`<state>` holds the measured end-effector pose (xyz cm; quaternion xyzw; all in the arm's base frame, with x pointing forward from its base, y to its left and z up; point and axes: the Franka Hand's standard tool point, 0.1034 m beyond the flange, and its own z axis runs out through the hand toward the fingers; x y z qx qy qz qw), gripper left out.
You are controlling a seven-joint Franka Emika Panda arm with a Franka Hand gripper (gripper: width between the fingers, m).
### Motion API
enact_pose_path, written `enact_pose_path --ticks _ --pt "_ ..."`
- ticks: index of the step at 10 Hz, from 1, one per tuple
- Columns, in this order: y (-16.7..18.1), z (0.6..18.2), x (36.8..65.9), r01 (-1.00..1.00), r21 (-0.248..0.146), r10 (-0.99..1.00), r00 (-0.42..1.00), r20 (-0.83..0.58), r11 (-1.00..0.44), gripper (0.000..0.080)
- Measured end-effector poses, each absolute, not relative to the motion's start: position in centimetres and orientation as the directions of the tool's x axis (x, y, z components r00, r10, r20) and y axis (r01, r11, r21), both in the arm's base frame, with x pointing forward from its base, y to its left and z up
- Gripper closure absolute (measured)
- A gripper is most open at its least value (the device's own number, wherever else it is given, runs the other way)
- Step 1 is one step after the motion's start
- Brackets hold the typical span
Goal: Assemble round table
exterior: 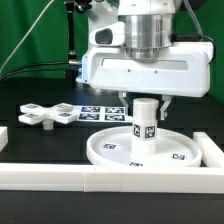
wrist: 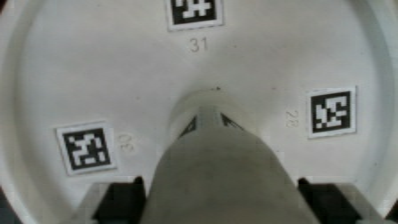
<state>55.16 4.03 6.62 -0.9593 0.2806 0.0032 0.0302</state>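
Note:
The large round disc (exterior: 110, 155) lies flat on the black table near the front. The short thick cylinder leg (exterior: 143, 128) stands upright at the disc's middle. My gripper (exterior: 145, 104) comes straight down over the leg, with its fingers on either side of the leg's top. In the wrist view the leg (wrist: 217, 155) fills the space between the two black pads (wrist: 121, 198), which press against its sides above the disc (wrist: 107, 80). The flat cross-shaped foot (exterior: 42, 115) lies loose on the table at the exterior view's left.
The marker board (exterior: 95, 112) lies behind the disc. A long white bar (exterior: 100, 180) runs along the front edge. Another bar (exterior: 212, 150) stands at the exterior view's right, and one end of a bar (exterior: 3, 140) shows at the left. Cables hang at the back.

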Motion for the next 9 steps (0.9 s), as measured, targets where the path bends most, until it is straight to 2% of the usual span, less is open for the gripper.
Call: enact_pose_path --ticks 3,5,6,7,8,9 --pt "4.04 6.62 55.22 -0.699 -0.059 -0.698 0.715 -0.043 -0.712 0.0393" --pt "4.09 6.57 55.2 -0.694 -0.061 -0.692 0.72 -0.044 -0.718 0.0388" --pt "4.09 6.53 55.18 -0.663 -0.062 -0.662 0.748 -0.042 -0.746 0.0205" --pt "4.01 6.45 55.28 -0.617 -0.065 -0.616 0.787 -0.038 -0.784 0.0205" --pt "4.06 6.39 55.39 -0.57 -0.066 -0.569 0.821 -0.032 -0.819 0.0161" --pt "4.1 6.34 55.46 -0.467 -0.07 -0.467 0.884 -0.019 -0.882 0.0153"
